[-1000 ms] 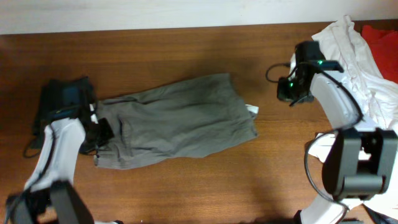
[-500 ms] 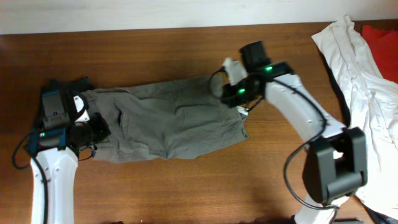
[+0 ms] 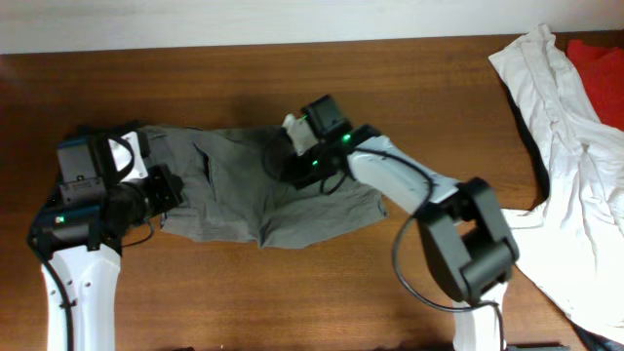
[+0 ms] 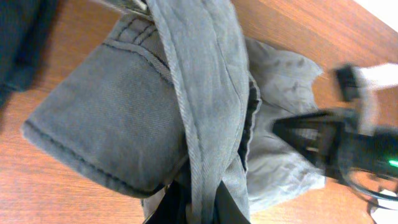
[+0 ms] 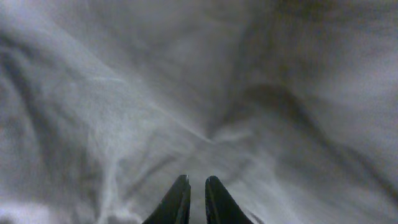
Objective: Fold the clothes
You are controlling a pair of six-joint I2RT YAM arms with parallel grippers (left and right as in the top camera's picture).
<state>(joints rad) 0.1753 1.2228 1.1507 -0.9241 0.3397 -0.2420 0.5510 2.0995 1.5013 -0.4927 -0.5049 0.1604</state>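
Note:
The grey-olive shorts lie rumpled on the wooden table, left of centre. At their left end my left gripper is shut on a seamed band of the shorts, which runs up between the left gripper's fingers. Over the middle of the shorts, my right gripper points down into the cloth. Its view is filled with grey fabric, and the right gripper has its fingers nearly together with nothing between them.
A white garment and a red cloth are piled at the table's right end. Dark blue cloth lies beside the shorts' left end, behind my left arm. The right arm shows in the left wrist view.
My right gripper swept from the table's right side to the shorts' upper right corner, then leftward to their middle, bunching the cloth. The left gripper lifted the shorts' left edge well up.

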